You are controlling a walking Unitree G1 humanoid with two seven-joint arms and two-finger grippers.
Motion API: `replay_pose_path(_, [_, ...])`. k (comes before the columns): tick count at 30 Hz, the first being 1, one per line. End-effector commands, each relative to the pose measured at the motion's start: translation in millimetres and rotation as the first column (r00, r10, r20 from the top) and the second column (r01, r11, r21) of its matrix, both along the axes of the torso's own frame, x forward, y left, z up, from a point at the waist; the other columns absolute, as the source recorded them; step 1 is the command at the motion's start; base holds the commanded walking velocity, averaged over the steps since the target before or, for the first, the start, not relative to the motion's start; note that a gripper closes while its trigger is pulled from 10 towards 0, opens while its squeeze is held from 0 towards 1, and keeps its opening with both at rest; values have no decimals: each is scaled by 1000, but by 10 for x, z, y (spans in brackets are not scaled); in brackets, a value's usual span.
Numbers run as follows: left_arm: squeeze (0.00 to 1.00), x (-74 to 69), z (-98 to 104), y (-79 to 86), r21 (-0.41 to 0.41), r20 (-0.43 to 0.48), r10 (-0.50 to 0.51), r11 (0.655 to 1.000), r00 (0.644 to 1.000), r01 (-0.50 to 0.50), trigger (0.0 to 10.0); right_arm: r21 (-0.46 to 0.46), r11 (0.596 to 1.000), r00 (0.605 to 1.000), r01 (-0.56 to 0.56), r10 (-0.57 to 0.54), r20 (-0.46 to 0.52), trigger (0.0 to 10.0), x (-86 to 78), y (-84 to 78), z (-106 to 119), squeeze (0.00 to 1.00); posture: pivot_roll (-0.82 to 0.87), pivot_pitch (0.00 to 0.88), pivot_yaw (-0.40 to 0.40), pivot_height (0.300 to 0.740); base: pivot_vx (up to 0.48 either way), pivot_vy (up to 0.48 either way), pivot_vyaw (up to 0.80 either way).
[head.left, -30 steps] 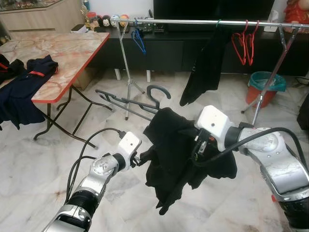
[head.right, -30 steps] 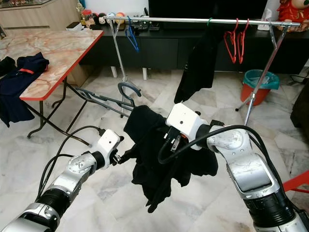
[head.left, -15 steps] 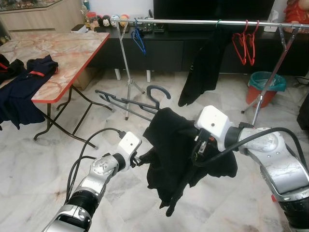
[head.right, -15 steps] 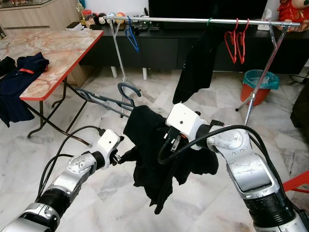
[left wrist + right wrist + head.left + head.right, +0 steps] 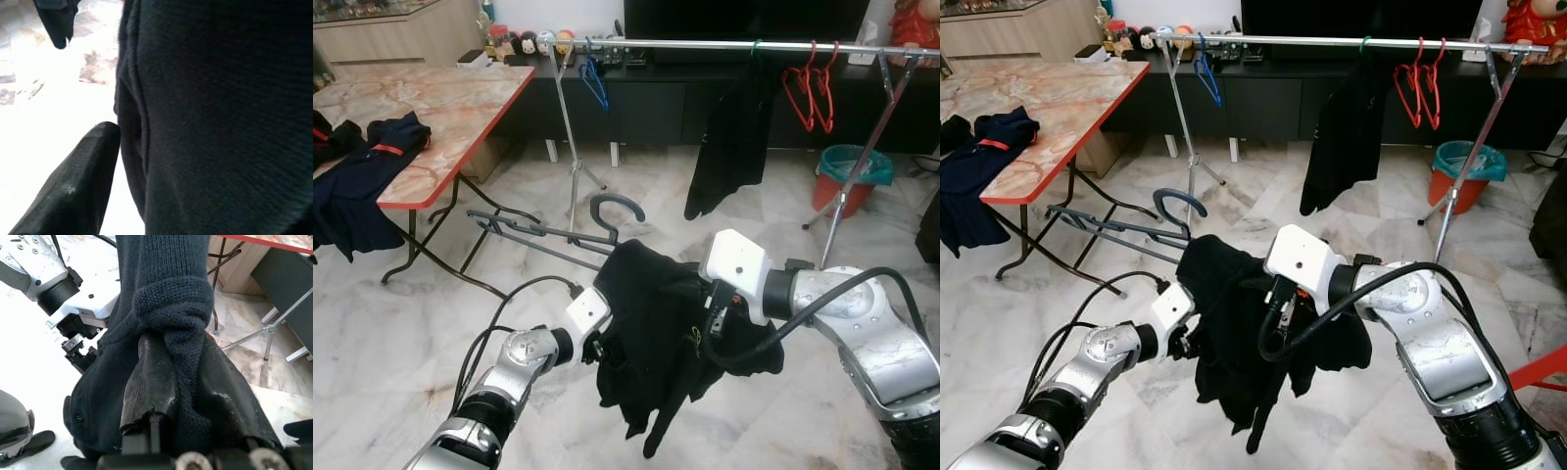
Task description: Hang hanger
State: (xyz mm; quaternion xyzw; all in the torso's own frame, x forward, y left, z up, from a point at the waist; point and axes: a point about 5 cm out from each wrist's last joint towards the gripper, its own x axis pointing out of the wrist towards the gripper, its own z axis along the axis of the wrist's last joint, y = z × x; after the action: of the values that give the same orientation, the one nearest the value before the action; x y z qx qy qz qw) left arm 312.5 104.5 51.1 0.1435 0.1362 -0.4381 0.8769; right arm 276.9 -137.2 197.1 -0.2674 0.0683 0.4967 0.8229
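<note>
While a black knit garment (image 5: 656, 333) on a grey hanger (image 5: 607, 211) is held up mid-frame, the right claw (image 5: 195, 396) is clamped on its fabric from 3 o'clock. The left claw (image 5: 597, 348) is pressed against the garment's edge at 8 o'clock; whether it is apart or together cannot be told. The clothes rail (image 5: 705, 44) is seen at 12 o'clock, with red hangers (image 5: 808, 88) and a hung black garment (image 5: 729, 137).

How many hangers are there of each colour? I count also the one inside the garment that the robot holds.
Red hangers on the rail: 2
Blue hanger on the rail: 1
Dark grey hanger in the held black garment: 1
Green hanger in the black garment on the rail: 1
Total: 5
</note>
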Motion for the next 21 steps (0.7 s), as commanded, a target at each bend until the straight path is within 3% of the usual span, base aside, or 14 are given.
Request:
replay_pose_path(1, [0, -4, -15, 57, 21, -2, -8, 1000, 1000, 8, 0, 9, 999, 998, -43, 42, 48, 0, -52, 53, 96, 0, -57, 0, 83, 740, 0, 0, 0])
replay_pose_path(21, [0, -21, -6, 67, 9, -20, -44, 999, 999, 44, 0, -15, 999, 999, -41, 42, 33, 0, -56, 31, 34, 0, -53, 0, 84, 740, 0, 0, 0])
